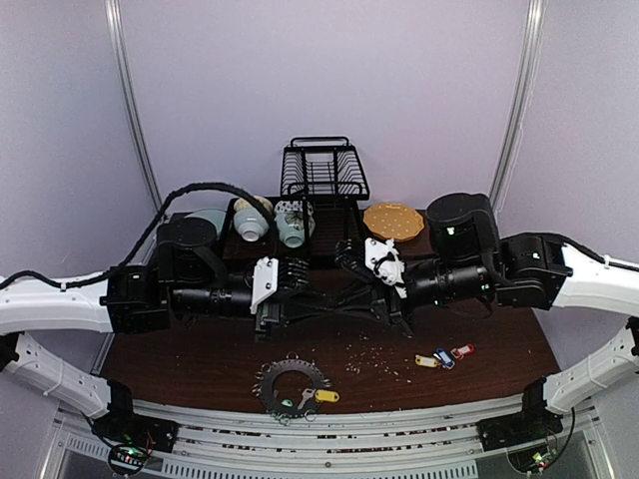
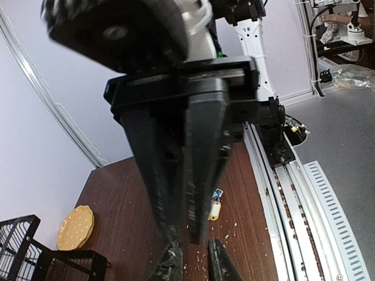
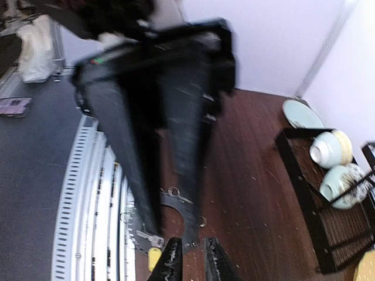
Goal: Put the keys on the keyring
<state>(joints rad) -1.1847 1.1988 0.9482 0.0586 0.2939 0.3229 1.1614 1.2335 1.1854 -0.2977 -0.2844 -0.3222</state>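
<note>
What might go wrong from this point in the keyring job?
1. The left arm and right arm hold their jaws nose to nose above the table; they may bump.
2. The loose keys lie bunched near crumbs; a pinch may catch two.
3. The keyring lies flat by the near edge; a nudge might push it off.

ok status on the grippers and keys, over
Mid-air, left gripper and right gripper tip to tip, jaws narrow, grip unclear. On the table: keyring at front edge, yellow-tag key at its rim, three keys loose to its right. Only crumbs between.
</note>
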